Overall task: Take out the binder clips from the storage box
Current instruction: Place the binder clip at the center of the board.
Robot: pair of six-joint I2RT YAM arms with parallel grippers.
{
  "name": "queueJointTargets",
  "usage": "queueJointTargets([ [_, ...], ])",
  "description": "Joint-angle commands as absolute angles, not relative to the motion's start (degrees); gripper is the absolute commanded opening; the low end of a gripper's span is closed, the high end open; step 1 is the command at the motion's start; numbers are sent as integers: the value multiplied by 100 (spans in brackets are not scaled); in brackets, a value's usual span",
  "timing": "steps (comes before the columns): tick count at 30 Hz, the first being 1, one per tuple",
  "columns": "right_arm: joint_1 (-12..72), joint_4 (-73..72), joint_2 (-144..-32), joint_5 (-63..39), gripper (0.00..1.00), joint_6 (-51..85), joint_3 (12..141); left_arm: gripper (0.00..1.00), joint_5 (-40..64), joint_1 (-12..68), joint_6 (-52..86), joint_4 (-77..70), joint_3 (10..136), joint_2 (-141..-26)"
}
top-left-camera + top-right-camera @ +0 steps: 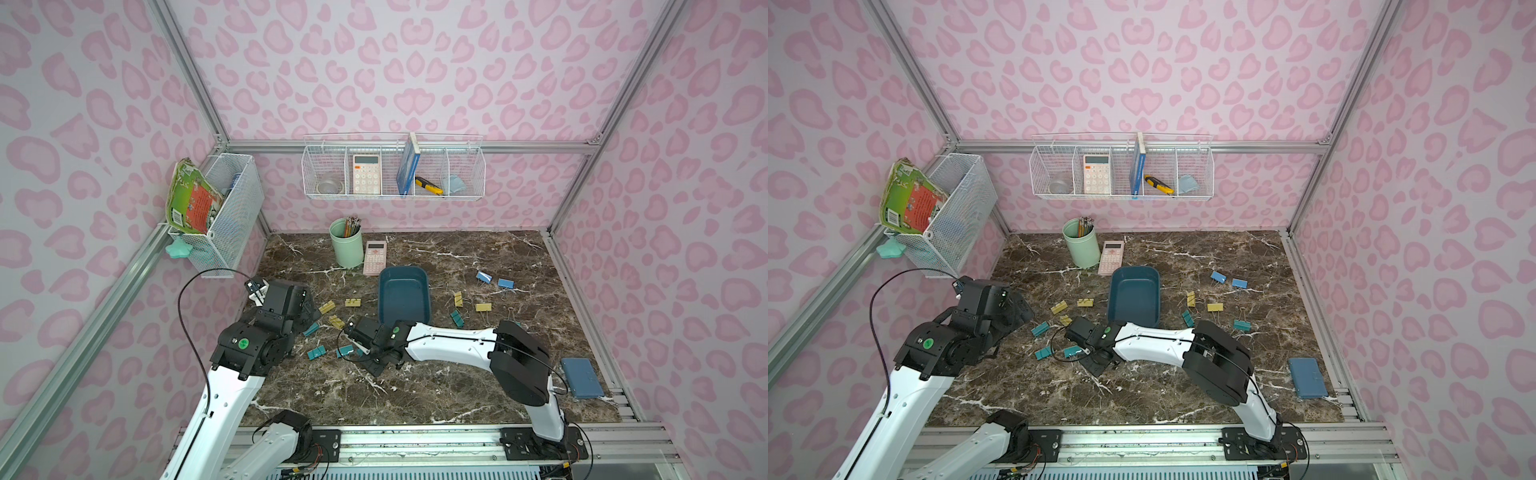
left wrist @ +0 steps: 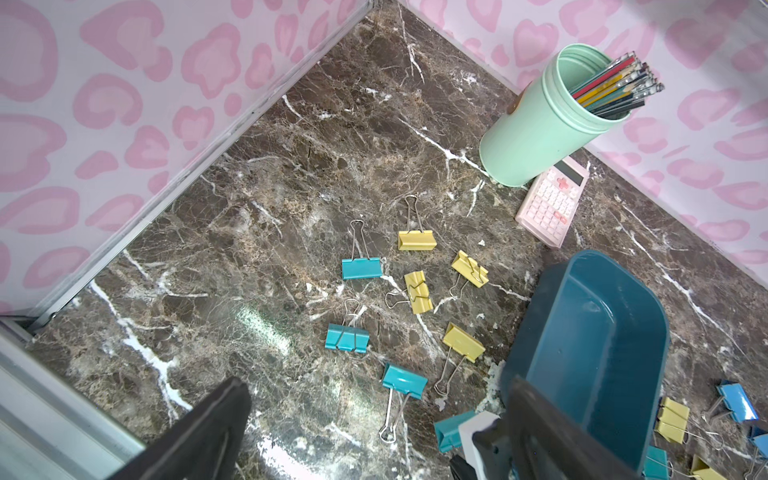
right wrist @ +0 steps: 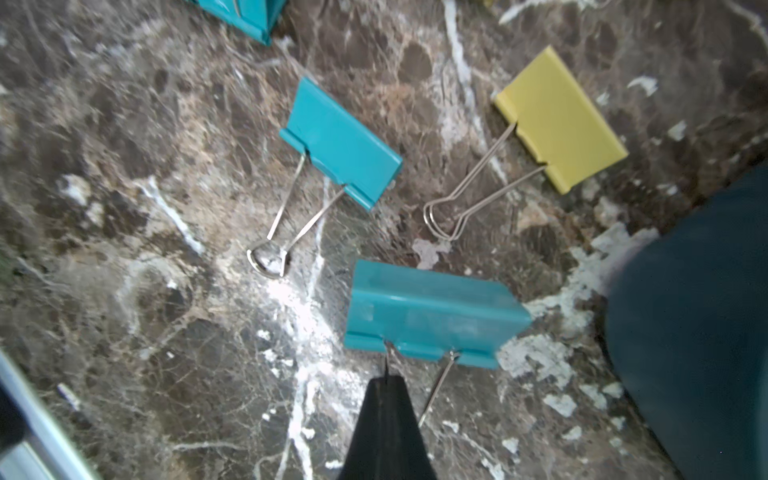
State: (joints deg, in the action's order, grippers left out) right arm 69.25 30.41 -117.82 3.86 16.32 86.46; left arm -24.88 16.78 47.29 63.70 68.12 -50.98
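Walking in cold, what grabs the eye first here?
The pink leopard-print walls all around. Then the coloured binder clips strewn over the dark marble table on both sides of the teal storage box, which looks empty. Near its front, the right end effector pinches a teal clip by its wire handle.

The storage box [image 1: 404, 297] stands near the middle of the desk [image 1: 457, 395]. Binder clips [image 1: 326, 306] lie on the desk left of the box and before its left front corner. A second group [image 1: 483, 307] lies right of the box. One binder clip [image 3: 432, 316] sits at the tip of the right claw [image 3: 384, 378], before the box, apparently caught by a handle. Behind the box lies a calculator [image 1: 375, 257], with a cup [image 1: 347, 249] just to its left. A case [image 1: 582, 378] lies at the front right, well apart. A wire basket [image 1: 392, 166] hangs on the rear wall; another [image 1: 232, 208] hangs on the left wall.
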Motion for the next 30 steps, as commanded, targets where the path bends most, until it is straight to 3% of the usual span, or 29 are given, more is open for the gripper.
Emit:
queueJointTargets([
  [1, 6926, 2845, -11734, 440, 0, 1755, 8409, 99, -2402, 1668, 4790, 6521, 6752, -5019],
  [7, 6910, 2638, -11787, 543, 0, 1826, 8124, 99, -2279, 1678, 4815, 6504, 6654, -4973],
  [9, 6870, 2657, -11810, 594, 9, 1858, 8145, 99, -2235, 1674, 4814, 6501, 6650, -4992],
  [11, 6840, 2681, -11703, 709, 26, 1888, 8148, 99, -2198, 1670, 4805, 6495, 6666, -5010],
  [14, 6757, 2663, -11383, 794, 31, 1890, 8102, 99, -2163, 1670, 4790, 6446, 6645, -5027],
  [24, 6287, 2644, -9663, 2111, 79, 1928, 7849, 99, -2203, 1670, 4678, 5995, 6676, -5571],
  [30, 5206, 1818, -8314, 2724, 92, 2147, 6730, 99, -2823, 1662, 4249, 5320, 6520, -6168],
])
